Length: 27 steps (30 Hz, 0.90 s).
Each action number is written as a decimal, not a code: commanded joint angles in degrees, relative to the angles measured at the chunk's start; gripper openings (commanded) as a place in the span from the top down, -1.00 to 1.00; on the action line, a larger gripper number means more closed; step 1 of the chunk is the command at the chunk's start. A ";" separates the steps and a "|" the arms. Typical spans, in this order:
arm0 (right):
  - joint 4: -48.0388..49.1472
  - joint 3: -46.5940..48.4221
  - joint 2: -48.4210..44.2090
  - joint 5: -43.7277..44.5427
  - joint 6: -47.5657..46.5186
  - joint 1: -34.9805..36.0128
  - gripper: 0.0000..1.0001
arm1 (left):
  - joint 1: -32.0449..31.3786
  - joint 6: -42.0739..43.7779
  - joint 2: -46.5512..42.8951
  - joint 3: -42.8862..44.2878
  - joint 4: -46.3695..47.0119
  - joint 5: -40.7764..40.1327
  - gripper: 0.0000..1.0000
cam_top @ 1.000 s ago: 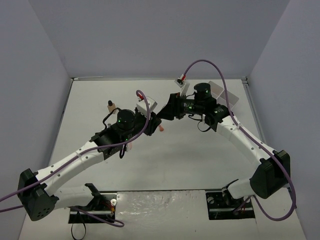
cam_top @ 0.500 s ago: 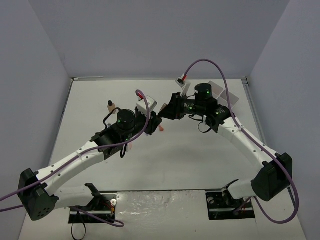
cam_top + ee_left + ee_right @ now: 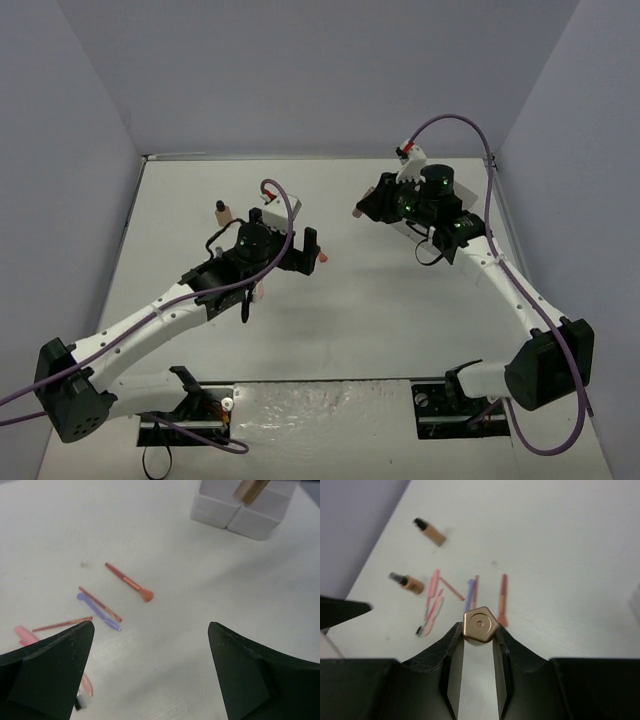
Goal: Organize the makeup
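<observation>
My right gripper is shut on a gold hexagonal lipstick, held in the air over the table at the back right. My left gripper stands wide open with nothing between its fingers, near the table's middle. Below it lie an orange brush, a purple pencil, thin orange pencils and pink sticks. Two tan bottles with dark caps lie further left. The white tray shows at the top of the left wrist view.
Grey walls close the table on the left, back and right. One tan bottle lies to the left of the left arm. In the top view the right arm hides most of the tray.
The two grippers were together at the table's middle. The left one has opened, and the right one has drawn off to the back right with the lipstick.
</observation>
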 commanded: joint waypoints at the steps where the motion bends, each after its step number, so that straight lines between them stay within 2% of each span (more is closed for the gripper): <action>1: 4.02 -1.78 -2.11 20.08 -4.89 -6.08 1.00 | 4.27 -6.63 -4.49 4.35 -10.58 -9.74 -0.94; 4: 6.33 -3.25 -1.35 32.28 -6.53 -7.82 1.00 | 9.64 -8.15 -6.91 5.16 -17.20 -9.74 -0.94; 9: 10.09 -3.40 2.35 39.19 -6.28 -13.43 1.00 | 17.85 -5.81 -10.94 5.71 -25.89 -12.29 -0.94; 15: 15.67 -4.10 6.83 42.21 -8.95 -18.42 1.00 | 25.59 -1.59 -15.27 1.72 -28.63 -14.37 -0.94; 20: 19.76 -4.19 9.87 42.54 -11.12 -20.81 1.00 | 29.61 1.05 -17.64 -2.81 -28.38 -16.00 -0.94; 27: 23.10 -5.25 12.92 41.17 -11.46 -23.63 1.00 | 30.96 0.44 -19.17 -5.69 -26.94 -18.41 -0.94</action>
